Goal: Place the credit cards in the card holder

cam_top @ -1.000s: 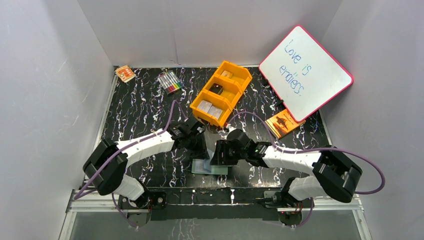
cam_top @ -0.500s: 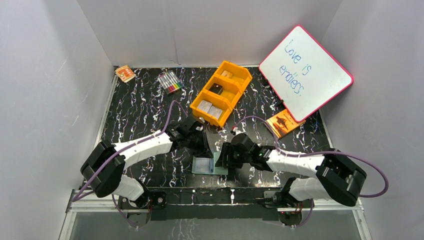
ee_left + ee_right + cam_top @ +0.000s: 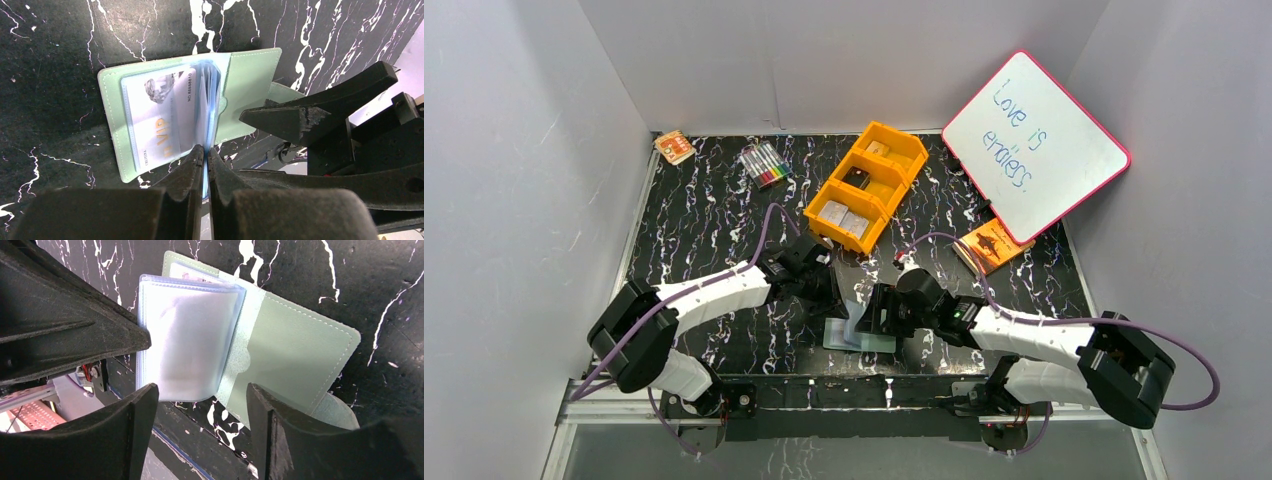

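The sage-green card holder [image 3: 876, 342] lies open near the table's front edge, its clear pockets fanned up. In the left wrist view a pale card printed "VIP" [image 3: 160, 117] sits in its left pocket. My left gripper [image 3: 205, 151] is shut on the edge of one clear pocket leaf [image 3: 212, 87], and it shows in the top view [image 3: 832, 303]. My right gripper [image 3: 200, 392] is open just above the holder's near edge, beside the clear pockets [image 3: 187, 340] and the green cover [image 3: 295, 357]. More pale credit cards [image 3: 844, 217] lie in the orange tray's near compartment.
The orange three-compartment tray [image 3: 905, 150] stands behind the grippers. A pink-framed whiteboard [image 3: 1034, 140] leans at the right, with an orange booklet [image 3: 991, 245] below it. Coloured markers [image 3: 765, 164] and a small orange box [image 3: 674, 147] lie at the back left.
The card holder has shifted a little to the right and its clear pockets now stand up. The right gripper moved right with it; the right arm swung nearer the front edge.
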Available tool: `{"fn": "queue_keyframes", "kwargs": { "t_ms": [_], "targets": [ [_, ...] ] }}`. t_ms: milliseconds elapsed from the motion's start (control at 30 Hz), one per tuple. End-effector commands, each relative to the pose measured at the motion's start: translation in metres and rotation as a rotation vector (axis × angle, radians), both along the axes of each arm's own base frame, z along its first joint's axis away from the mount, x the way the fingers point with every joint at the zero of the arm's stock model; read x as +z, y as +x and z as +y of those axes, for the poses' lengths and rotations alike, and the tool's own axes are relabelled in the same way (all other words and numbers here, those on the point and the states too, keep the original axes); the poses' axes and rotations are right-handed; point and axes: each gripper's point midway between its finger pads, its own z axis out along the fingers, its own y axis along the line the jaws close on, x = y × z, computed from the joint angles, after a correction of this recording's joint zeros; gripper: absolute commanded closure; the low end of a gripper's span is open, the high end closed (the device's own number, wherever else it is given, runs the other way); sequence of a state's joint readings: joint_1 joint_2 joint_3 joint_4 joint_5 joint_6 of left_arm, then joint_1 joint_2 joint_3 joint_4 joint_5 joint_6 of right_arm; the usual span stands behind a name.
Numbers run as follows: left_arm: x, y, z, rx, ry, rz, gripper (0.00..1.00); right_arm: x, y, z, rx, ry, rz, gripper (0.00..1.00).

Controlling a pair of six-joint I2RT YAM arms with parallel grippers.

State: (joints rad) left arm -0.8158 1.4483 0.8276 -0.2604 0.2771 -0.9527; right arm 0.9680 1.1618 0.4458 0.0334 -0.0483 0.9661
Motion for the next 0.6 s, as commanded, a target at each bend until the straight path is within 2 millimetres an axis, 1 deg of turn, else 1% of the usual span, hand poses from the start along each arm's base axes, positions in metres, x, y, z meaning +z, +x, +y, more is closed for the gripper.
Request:
{"fn": "queue_keyframes", "kwargs": {
  "t_ms": [0, 200, 567],
  "targets": [
    [0.009, -0.003, -0.006, -0.028, -0.031, -0.001, 0.96, 0.018, 0.006, 0.009, 0.016, 0.069, -0.056, 0.24],
    [0.011, -0.002, -0.009, -0.032, -0.038, 0.003, 0.95, 0.024, 0.008, 0.017, 0.054, 0.082, -0.076, 0.16],
    [0.012, -0.003, -0.012, -0.034, -0.053, 0.008, 0.92, 0.014, 0.011, 0.023, 0.079, 0.023, -0.047, 0.14]
  ]
}}
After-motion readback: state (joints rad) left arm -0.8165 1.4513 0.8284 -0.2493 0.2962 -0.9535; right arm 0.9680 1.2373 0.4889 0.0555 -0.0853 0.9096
